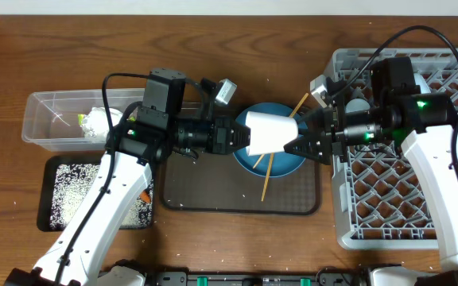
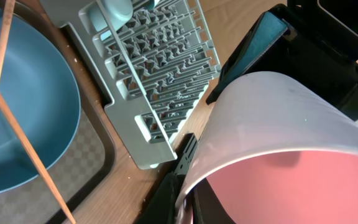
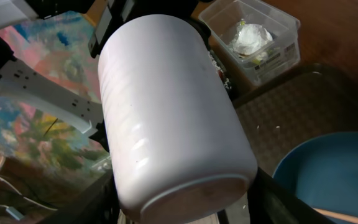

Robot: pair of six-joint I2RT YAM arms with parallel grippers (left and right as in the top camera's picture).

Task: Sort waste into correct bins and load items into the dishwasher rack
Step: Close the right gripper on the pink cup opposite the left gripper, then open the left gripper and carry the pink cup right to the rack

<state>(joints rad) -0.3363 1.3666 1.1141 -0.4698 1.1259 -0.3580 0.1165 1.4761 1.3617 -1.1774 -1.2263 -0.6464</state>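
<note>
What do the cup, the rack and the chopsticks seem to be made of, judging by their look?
The cup looks like glazed ceramic, or perhaps hard plastic: smooth white outside with a soft sheen and faint ridges, pink inside. The rack looks like moulded plastic, light grey and matt, a lattice with pegs. The chopsticks look like bare wood or bamboo: thin, pale tan, no gloss.

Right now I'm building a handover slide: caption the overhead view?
Left gripper pinches the white-pink cup by its rim over the blue plate; the right gripper straddles its base.
</note>
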